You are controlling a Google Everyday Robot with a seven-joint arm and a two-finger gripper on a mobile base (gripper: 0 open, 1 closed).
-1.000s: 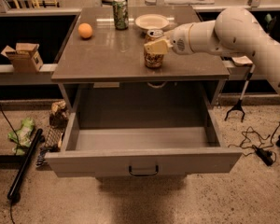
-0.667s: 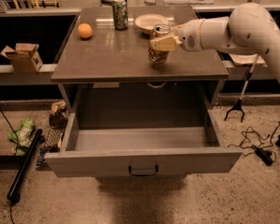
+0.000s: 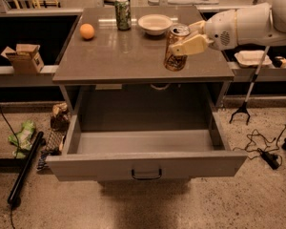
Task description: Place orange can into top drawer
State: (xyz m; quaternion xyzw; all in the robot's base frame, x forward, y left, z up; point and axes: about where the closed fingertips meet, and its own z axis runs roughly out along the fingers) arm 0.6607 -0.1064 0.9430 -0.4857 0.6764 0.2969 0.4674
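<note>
Orange can point(image 3: 174, 56) held in gripper point(image 3: 177, 46) over table point(image 3: 119, 56), top drawer point(image 3: 148, 163) open

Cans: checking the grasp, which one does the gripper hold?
The orange can, gold, silver-topped, in the gripper over the table near its front edge; the green can stands apart at the back.

On the desk point(image 3: 109, 56), from its middle, a round fruit point(image 3: 87, 31) lies at 10 o'clock, a second can point(image 3: 123, 13) at 11 and a bowl point(image 3: 155, 24) at 1. The gripper point(image 3: 177, 45) reaches in from 3 o'clock, its fingers point(image 3: 193, 43) around the orange can point(image 3: 172, 58) at 4 o'clock. The top drawer point(image 3: 148, 163) juts out at 6 o'clock.
</note>
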